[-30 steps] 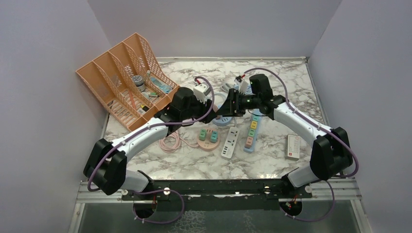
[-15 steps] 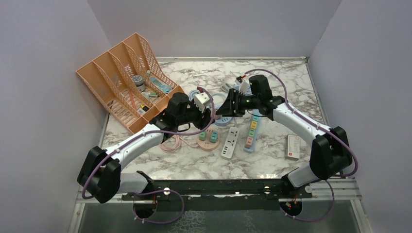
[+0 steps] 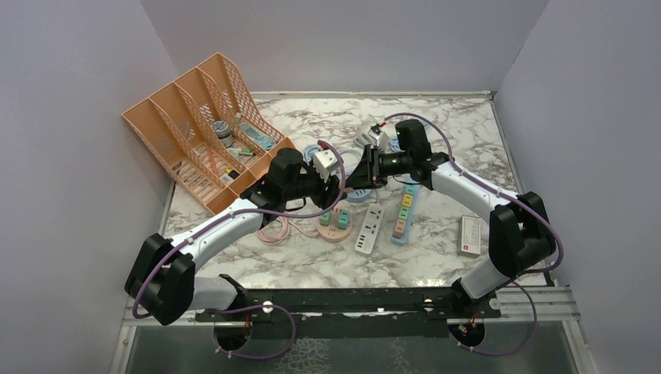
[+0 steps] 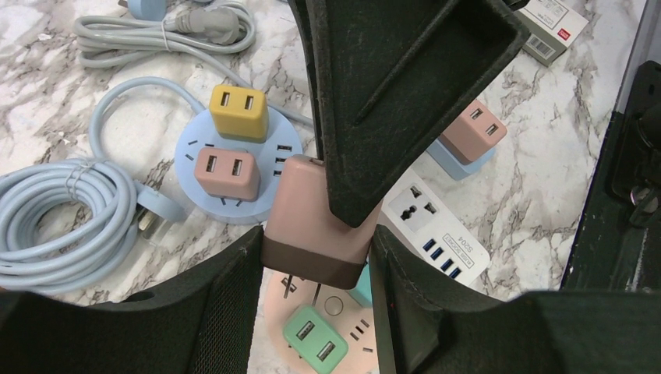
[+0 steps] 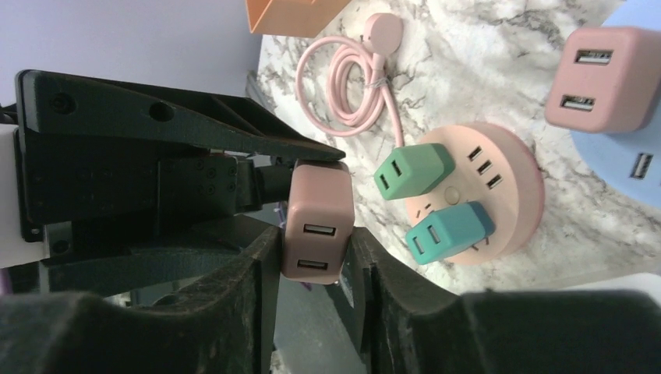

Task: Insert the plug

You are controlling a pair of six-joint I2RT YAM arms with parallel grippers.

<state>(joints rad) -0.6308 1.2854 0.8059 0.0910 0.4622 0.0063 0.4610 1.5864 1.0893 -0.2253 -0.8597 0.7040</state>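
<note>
Hanging in the air over the marble table [image 3: 312, 265], the plug [image 4: 316, 222] is a pale pink cube with a darker base, and both arms have hold of it where they meet mid-table. The left gripper [image 4: 316, 253] is closed to a narrow gap, its two fingers pressed against the plug's opposite sides near the base. The right gripper [image 5: 312, 249] is also closed onto the plug [image 5: 316, 222], one finger on each flank, and the plug's two USB ports face the right wrist camera. From the left wrist, one black right finger [image 4: 390, 93] lies across the upper part of the plug. Two metal prongs [image 4: 290, 285] stick out of the plug's base and point down. They stand clear above the pink hub [image 4: 343, 308], a round power strip that lies on the table right under the plug. A green adapter [image 5: 413, 171] and a teal adapter [image 5: 448, 230] are plugged into this hub [image 5: 510, 195], and its pink cable [image 5: 355, 86] lies coiled beside it. Near it, a blue hub [image 4: 269, 156] carries a yellow adapter [image 4: 239, 111] and a pink adapter [image 4: 227, 173]. A white strip [image 4: 436, 226] lies just to the other side of the plug. An orange rack [image 3: 199, 128] stands at the table's far left.
</note>
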